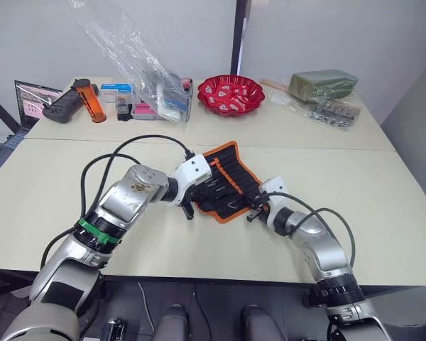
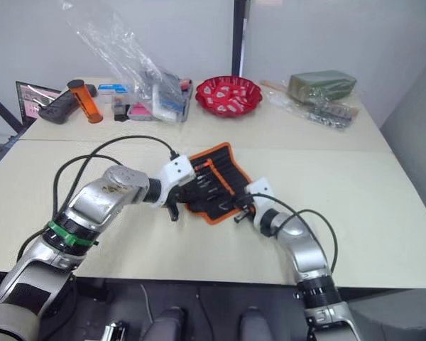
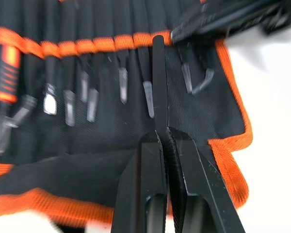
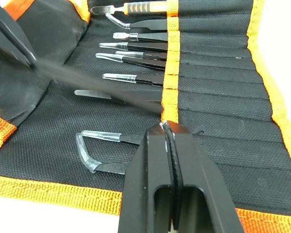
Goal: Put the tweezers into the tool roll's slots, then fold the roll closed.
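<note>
**Roll open, left gripper feeding tweezer at slot band**

Roll (image 1: 227, 179) lies unfolded mid-table (image 1: 383, 192), long axis diagonal, between both grippers. Slots (image 4: 218, 73) run in a row under the orange band; most hold tweezers (image 4: 136, 48), bodies tucked in, clear-capped tips sticking out onto the bare black flap, all parallel to each other and across the band. One orange-handled tool (image 4: 145, 7) sits in an end slot. A curved-tip tweezer (image 4: 94, 153) sits near the roll's edge.

Left gripper (image 3: 161, 138) has its jaws clamped on a slim black tweezer (image 3: 158, 82), long axis in line with the fingers, far end reaching the orange band.

Right gripper (image 4: 167, 128) has jaws together on the band's edge, holding it.

Red bowl (image 1: 231, 94) at the table's far side holds small red-white bits.
</note>
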Controlling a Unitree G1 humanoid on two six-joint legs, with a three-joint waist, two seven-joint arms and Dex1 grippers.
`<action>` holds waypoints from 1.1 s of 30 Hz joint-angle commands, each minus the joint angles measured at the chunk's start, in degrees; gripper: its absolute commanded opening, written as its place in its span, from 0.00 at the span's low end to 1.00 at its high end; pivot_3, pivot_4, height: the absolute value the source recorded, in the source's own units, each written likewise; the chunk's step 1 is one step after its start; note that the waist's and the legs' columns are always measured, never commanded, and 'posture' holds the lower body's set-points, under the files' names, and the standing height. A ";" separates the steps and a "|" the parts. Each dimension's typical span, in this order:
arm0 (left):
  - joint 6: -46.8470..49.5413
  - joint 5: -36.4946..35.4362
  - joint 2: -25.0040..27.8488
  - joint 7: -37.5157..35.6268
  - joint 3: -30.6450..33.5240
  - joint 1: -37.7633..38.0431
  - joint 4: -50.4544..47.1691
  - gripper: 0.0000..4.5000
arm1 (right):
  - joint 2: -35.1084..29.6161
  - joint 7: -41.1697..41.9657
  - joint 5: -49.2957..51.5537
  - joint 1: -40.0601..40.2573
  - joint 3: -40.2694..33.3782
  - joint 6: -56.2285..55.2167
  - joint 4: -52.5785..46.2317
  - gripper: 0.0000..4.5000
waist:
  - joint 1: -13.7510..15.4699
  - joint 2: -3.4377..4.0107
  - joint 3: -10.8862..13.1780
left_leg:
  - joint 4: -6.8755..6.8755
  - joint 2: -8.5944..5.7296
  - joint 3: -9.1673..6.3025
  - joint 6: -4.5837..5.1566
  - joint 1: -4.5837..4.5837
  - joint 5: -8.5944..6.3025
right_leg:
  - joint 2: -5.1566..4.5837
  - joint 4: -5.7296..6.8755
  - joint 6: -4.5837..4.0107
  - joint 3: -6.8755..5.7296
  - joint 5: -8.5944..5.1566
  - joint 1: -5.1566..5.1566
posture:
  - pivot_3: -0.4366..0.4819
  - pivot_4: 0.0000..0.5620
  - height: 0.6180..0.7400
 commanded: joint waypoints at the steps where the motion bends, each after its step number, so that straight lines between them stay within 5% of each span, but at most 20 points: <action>1: -0.90 1.77 -1.12 0.45 0.17 -1.25 -0.42 0.01 | -2.09 -1.55 -1.69 2.86 -1.37 2.57 3.50 0.00 | 0.09 0.00 0.00 | 0.02 -0.01 0.00 0.00 -0.01 0.00 | 0.00 0.00 0.00 0.00 0.00 0.01 | 0.48 0.27 1.00; 19: 2.57 3.41 0.43 0.32 0.92 3.07 -6.85 0.01 | -3.29 -1.57 -1.85 2.62 -1.64 2.40 5.06 0.00 | 0.67 0.00 0.00 | 0.17 -0.03 -0.02 0.02 0.01 0.02 | -0.02 0.07 0.03 0.00 0.04 0.09 | 0.48 0.27 1.00; 33: -3.05 6.07 -8.71 4.12 0.52 -0.50 3.32 0.01 | -3.82 -2.49 -2.42 2.10 -2.03 2.22 6.67 0.00 | 0.84 0.00 -0.01 | 0.36 -0.07 -0.02 0.03 0.04 0.03 | -0.02 0.20 0.04 0.00 0.06 0.15 | 0.48 0.27 1.00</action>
